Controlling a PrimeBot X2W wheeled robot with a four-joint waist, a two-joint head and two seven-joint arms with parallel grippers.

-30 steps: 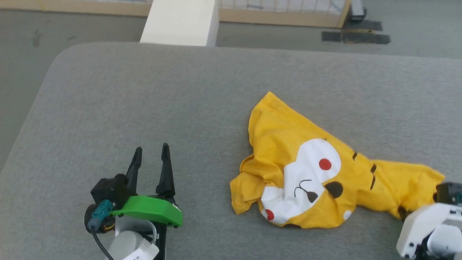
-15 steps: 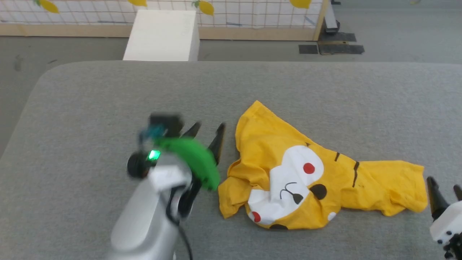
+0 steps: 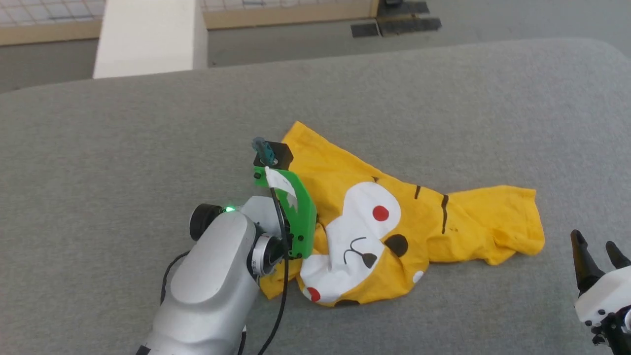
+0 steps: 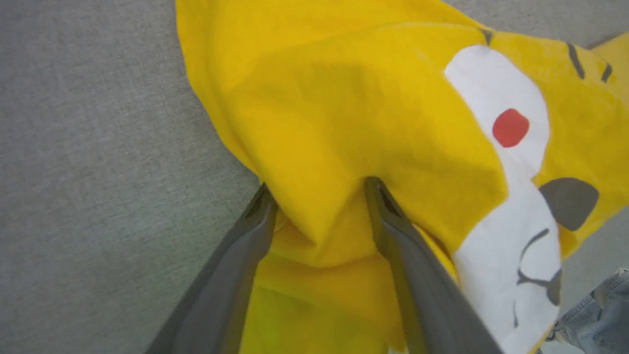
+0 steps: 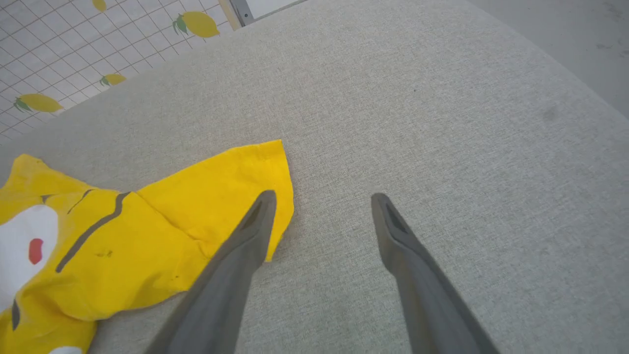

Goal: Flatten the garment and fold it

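Garment (image 3: 409,231): crumpled, print side up, lying right of centre in the head view on the grey padded surface (image 3: 123,138). Left gripper (image 4: 319,187): at the garment's left edge, jaws spread wide; a raised fold of yellow cloth stands between the fingers, unclamped. Right gripper (image 5: 323,195): lower right of the head view, just off the garment's right-hand end. Its jaws are released, with bare surface between them. In its wrist view one finger overlaps the cloth's corner.

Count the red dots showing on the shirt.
2: one red dot on the upper white patch, another at the near edge of the shirt. Folds may hide more.
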